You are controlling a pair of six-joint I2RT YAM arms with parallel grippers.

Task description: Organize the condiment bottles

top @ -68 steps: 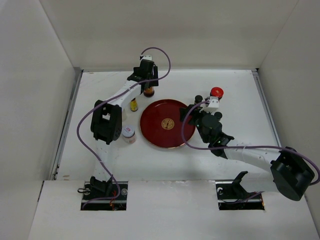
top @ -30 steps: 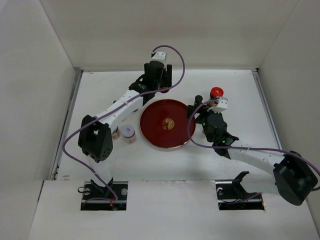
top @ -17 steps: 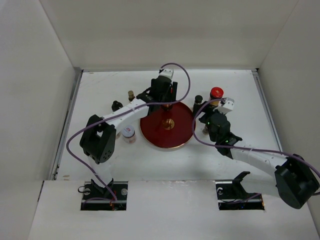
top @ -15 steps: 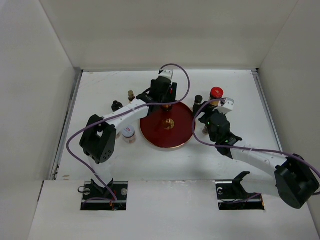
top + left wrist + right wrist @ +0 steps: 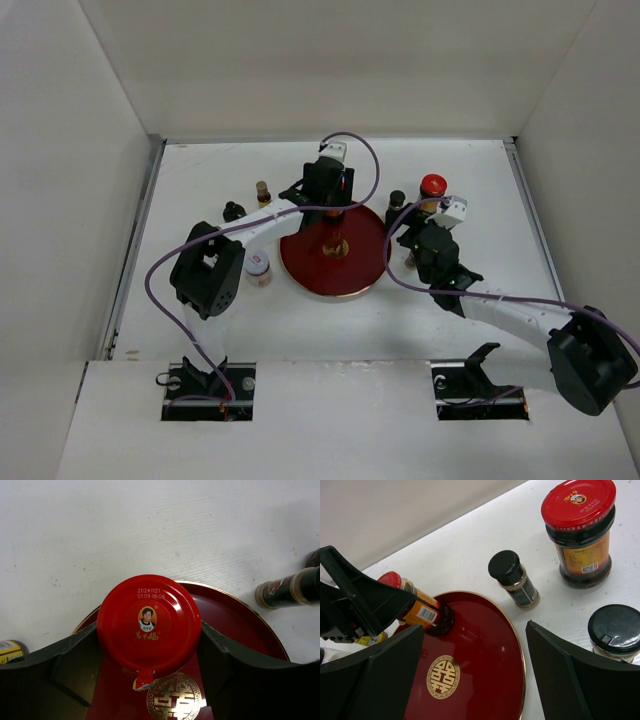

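Item: red-capped jar (image 5: 148, 622). Located over the far part of the tray (image 5: 335, 272), upright; whether its base is set down cannot be told. It is clamped just below the cap between the fingers of the left gripper (image 5: 149, 647), one finger pressed to each side.

Second red-capped jar (image 5: 580, 530): stood on the table (image 5: 470, 170), beyond the tray's right edge.

Slim bottle (image 5: 512, 577), black-capped: stood between the tray and the second red-capped jar, apart from both.

Black-lidded jar (image 5: 617, 630): stood just nearer than the second red-capped jar, beside the right finger.

Yellow bottle (image 5: 10, 650): seen only in part, left of the tray.

White-lidded jar (image 5: 258, 265): stood near the tray's left edge.

Right gripper (image 5: 475, 640): held just beyond the tray's right edge, fingers spread wide, nothing gripped.
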